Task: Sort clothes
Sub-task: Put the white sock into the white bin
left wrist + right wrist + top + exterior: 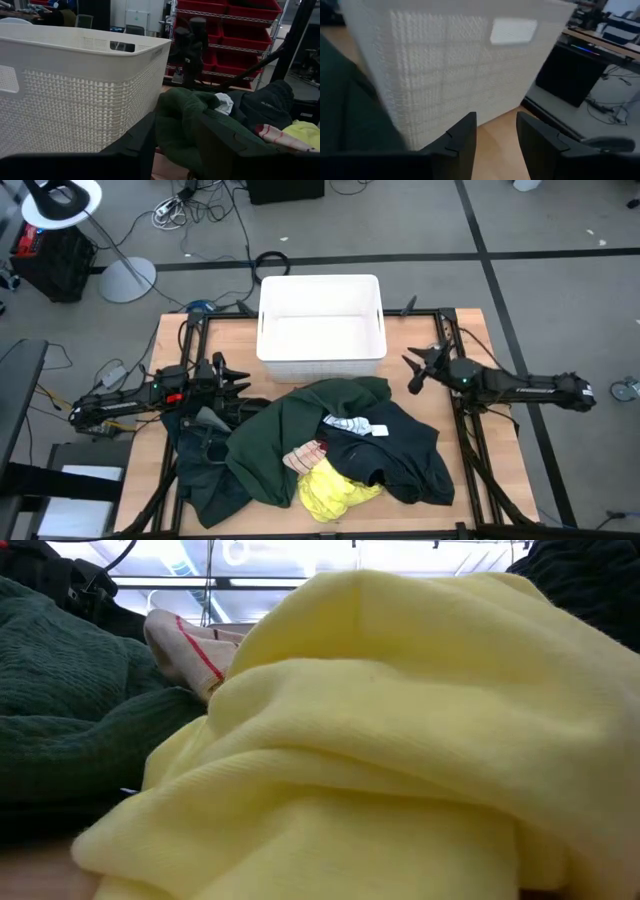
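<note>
The white bin (321,317) stands at the far middle of the tabletop (470,340), and it looks empty, so the sorting seems to be at its very start. The clothes lie heaped just in front of the bin: a large dark green garment (300,425) sprawls over the top, a dark navy one (400,455) spreads to its right side, a bright yellow piece (335,488) sits at the near edge of the heap, farthest from the bin, with a pale pink piece with red stitching (305,458) beside it and a small white-grey striped piece (350,424) on top. The left gripper (238,385) hovers off the bin's left front corner, right at the edge of the green garment; its jaws stand released, holding nothing, with green fabric showing beyond them in the left wrist view. The right gripper (412,370) hangs off the bin's right front corner, near the heap but apart from it, jaws likewise apart and empty, facing the bin's wall. By my reckoning the step in hand is choosing a first piece. The next move calls for one arm to drop onto a single garment, pinch a fold clear of its neighbours, and lift without dragging the tangled heap along.
</note>
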You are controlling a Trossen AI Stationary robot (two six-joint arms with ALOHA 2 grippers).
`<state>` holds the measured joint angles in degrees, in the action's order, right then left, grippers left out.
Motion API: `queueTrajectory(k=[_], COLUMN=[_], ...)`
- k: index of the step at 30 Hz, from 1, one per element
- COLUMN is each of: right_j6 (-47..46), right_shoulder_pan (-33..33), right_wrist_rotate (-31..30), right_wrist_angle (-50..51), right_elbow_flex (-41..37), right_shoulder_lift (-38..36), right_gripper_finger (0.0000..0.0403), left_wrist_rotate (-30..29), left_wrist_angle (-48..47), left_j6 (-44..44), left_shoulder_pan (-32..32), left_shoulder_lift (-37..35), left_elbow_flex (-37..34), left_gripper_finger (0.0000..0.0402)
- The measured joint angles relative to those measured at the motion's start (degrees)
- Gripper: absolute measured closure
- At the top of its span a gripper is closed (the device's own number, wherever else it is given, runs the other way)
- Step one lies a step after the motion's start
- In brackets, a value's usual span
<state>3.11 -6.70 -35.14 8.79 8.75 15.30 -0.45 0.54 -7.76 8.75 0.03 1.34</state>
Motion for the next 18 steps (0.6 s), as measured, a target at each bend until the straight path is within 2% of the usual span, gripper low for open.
queueTrajectory(k=[4,10,15,18], right_j6=[-1.6,-13.9,-19.1,-21.3], right_shoulder_pan=[2.6,8.2,15.2,20.3], right_wrist_rotate=[0.0,0.5,5.5,6.5], right_wrist_angle=[12.9,25.5,29.8,33.3], right_elbow_flex=[10.2,23.5,32.9,38.7], right_shoulder_lift=[3.7,12.8,22.8,29.6], right_gripper_finger=[0.0276,0.0315,0.0363,0.0394], left_wrist_rotate=[0.0,0.0,0.0,0.0], left_wrist_angle=[0.0,0.0,0.0,0.0], left_j6=[0.0,0.0,0.0,0.0], left_shoulder_pan=[0.0,0.0,0.0,0.0], left_shoulder_lift=[0.0,0.0,0.0,0.0], left_elbow_flex=[0.0,0.0,0.0,0.0], left_gripper_finger=[0.0264,0.0264,0.0264,0.0264])
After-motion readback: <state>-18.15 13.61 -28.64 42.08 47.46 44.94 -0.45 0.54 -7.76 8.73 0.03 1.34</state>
